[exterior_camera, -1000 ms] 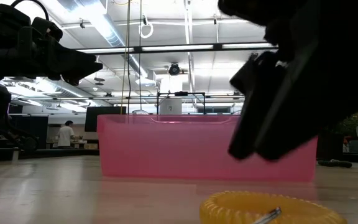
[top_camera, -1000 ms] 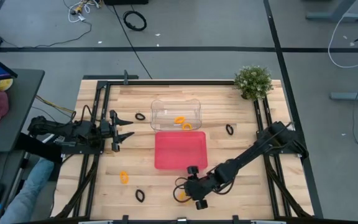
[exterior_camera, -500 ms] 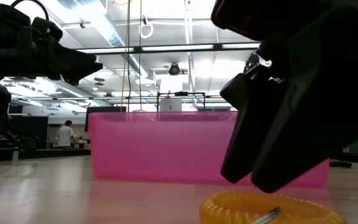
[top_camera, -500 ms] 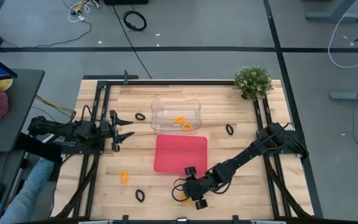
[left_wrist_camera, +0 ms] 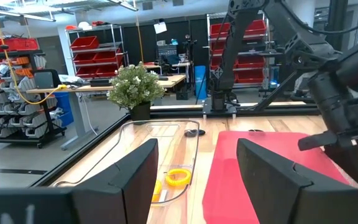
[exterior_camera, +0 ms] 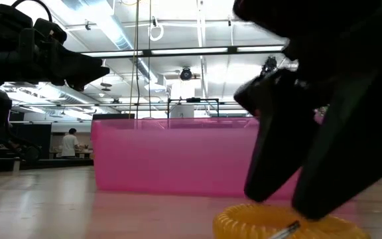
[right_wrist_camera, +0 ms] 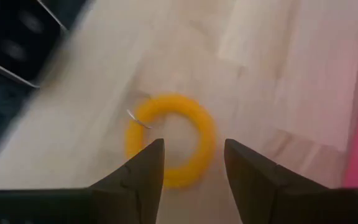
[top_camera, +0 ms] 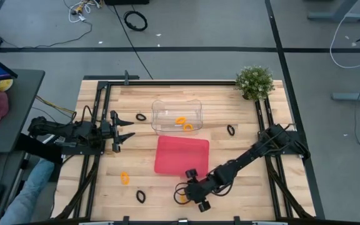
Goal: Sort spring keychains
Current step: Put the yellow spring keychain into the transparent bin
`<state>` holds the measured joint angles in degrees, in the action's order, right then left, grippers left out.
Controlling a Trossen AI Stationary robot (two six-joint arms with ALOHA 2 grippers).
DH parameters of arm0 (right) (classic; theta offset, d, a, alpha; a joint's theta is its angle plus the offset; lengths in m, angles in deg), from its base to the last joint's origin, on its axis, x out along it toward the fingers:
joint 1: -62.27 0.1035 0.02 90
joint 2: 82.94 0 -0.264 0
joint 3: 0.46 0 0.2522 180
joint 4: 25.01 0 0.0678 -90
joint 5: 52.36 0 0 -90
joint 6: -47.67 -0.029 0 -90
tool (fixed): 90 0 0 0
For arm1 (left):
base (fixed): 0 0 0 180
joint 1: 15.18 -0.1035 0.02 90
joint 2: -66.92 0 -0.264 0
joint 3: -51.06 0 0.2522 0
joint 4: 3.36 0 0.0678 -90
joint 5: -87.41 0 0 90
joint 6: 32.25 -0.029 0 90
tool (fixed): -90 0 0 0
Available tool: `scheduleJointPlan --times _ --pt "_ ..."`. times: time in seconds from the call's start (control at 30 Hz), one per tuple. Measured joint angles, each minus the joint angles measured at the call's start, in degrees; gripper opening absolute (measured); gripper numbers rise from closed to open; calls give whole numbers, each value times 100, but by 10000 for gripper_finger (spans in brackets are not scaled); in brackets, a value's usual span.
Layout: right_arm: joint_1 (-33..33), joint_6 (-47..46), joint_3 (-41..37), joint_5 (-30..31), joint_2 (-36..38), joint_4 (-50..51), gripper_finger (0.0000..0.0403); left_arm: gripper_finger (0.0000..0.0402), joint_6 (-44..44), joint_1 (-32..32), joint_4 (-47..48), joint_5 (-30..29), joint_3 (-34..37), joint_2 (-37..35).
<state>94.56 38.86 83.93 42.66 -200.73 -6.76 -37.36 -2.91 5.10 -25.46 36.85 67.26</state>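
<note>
1. My right gripper [right_wrist_camera: 188, 180] hangs low over the front of the table, its two fingers spread apart and holding nothing.
2. An orange spring keychain [right_wrist_camera: 169, 140] lies flat on the wood just under my fingertips, its ring partly between them.
3. The red tray [top_camera: 181, 155] stands just behind this gripper, close to it.
4. Beyond the tray is the clear bin [top_camera: 177, 115] with orange keychains inside.
5. Other keychains lie scattered: a black one [top_camera: 140, 196] and an orange one [top_camera: 125, 179] to the side.
6. My left gripper [top_camera: 125, 132] waits well apart, fingers spread.
7. In the low view my own fingers hide part of the tray.
</note>
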Motion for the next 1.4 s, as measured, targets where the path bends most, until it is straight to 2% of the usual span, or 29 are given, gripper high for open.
scheduleJointPlan --times 0.3,0.4,0.57,0.6,0.73,0.87,1.13,1.4 --pt "-59 -77 15 49 -73 218 153 222 0 2 -4 0 0 -1" --pt "-59 -72 13 28 -58 291 119 223 0 2 -3 0 0 1" --pt "-56 57 17 -296 -41 419 23 222 0 0 -2 0 0 -1" --pt "-59 109 15 -379 -40 393 15 222 -1 1 -2 0 0 -1" --pt "-59 147 4 -470 36 348 23 222 -1 0 -2 0 0 1" --pt "-51 188 167 -454 154 593 8 222 -1 2 -2 0 0 -1" --pt "117 511 560 172 549 766 1 222 -1 2 -7 0 0 1" --pt "298 625 610 1518 1110 725 0 222 0 1 -4 0 0 0"
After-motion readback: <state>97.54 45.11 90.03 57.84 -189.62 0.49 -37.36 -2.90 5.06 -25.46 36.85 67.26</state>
